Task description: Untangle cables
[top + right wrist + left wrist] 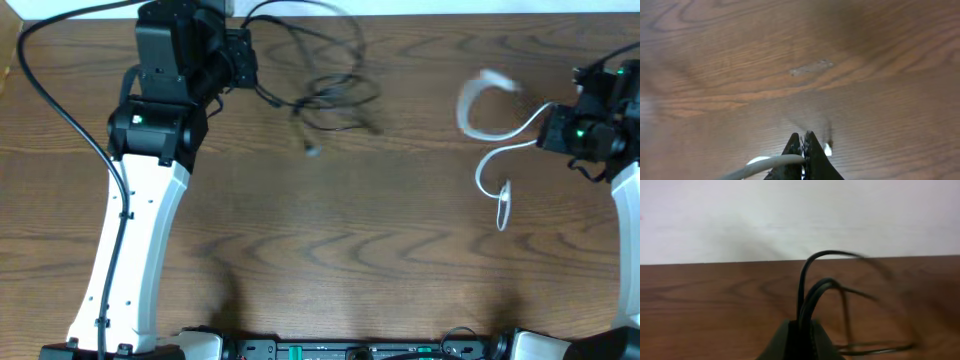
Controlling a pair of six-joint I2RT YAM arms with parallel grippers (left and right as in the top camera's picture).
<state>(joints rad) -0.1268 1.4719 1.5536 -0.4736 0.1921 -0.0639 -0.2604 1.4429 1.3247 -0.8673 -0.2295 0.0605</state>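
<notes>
The black cable [325,90] hangs in loose loops above the back middle of the table, one plug end [312,150] toward the front. My left gripper [262,92] is shut on it at its left side; in the left wrist view the black strands [807,300] rise from between the shut jaws [802,330]. The white cable [490,150] hangs apart at the right, curled with a plug end [503,205]. My right gripper [548,128] is shut on it; the right wrist view shows the white cord [770,162] pinched in the jaws [803,142].
The wooden table's back edge [450,14] meets a white wall. The arms' thick black supply cable [60,100] runs along the left arm. The arm bases stand at the front edge [350,348].
</notes>
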